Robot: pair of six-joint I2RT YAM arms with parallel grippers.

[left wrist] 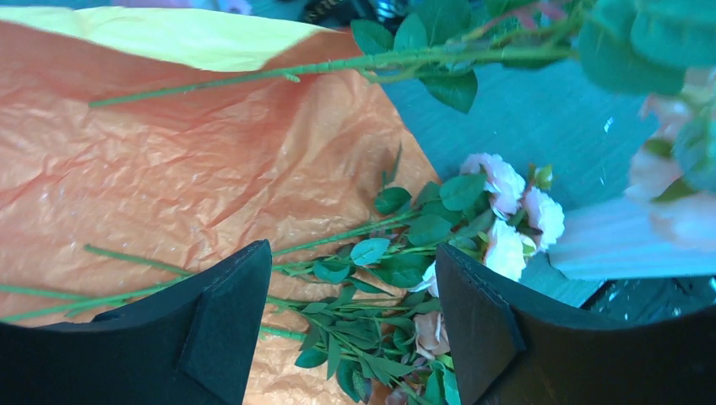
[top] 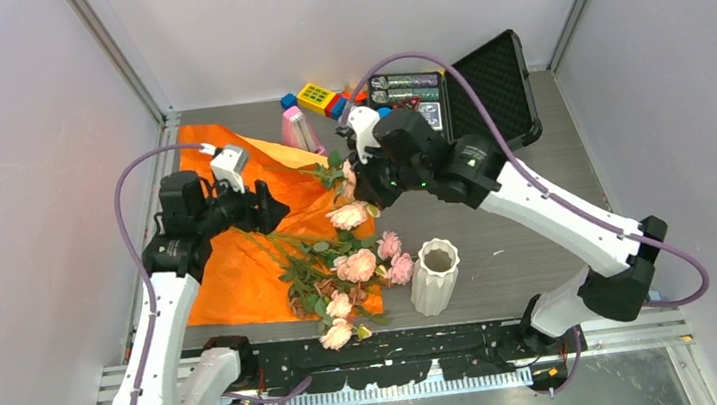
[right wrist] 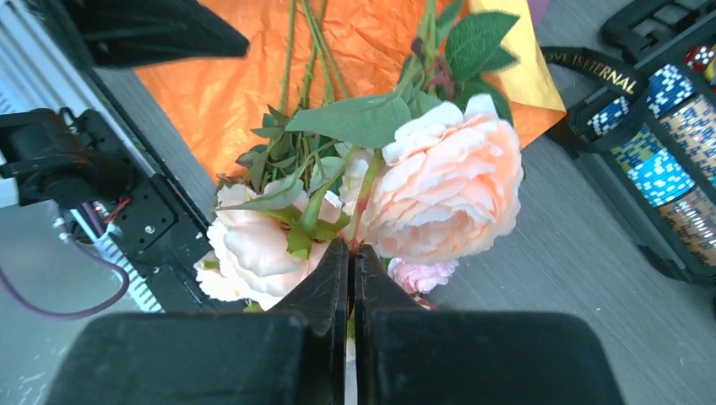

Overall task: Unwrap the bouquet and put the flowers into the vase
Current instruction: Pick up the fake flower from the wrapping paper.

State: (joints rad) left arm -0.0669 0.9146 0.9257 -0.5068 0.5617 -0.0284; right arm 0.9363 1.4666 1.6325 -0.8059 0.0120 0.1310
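The bouquet is unwrapped, and its crinkled orange paper [top: 231,271] [left wrist: 169,169] lies flat on the left of the table. Loose flowers [top: 347,276] [left wrist: 507,211] lie across the paper's right edge, their heads beside the white ribbed vase [top: 435,275], which stands upright. My right gripper [top: 361,190] [right wrist: 351,249] is shut on the stem of a peach rose [top: 348,216] [right wrist: 456,194], held above the pile; its long green stem [left wrist: 253,72] reaches back over the paper. My left gripper [top: 275,209] [left wrist: 352,249] hangs open above the stems, with nothing between its fingers.
A pink metronome-shaped object [top: 298,128], coloured blocks [top: 315,96] and an open black case [top: 488,88] of poker chips [right wrist: 667,126] stand at the back. A black ribbon [right wrist: 591,72] lies by the case. The arms' black base rail [top: 400,349] runs along the near edge.
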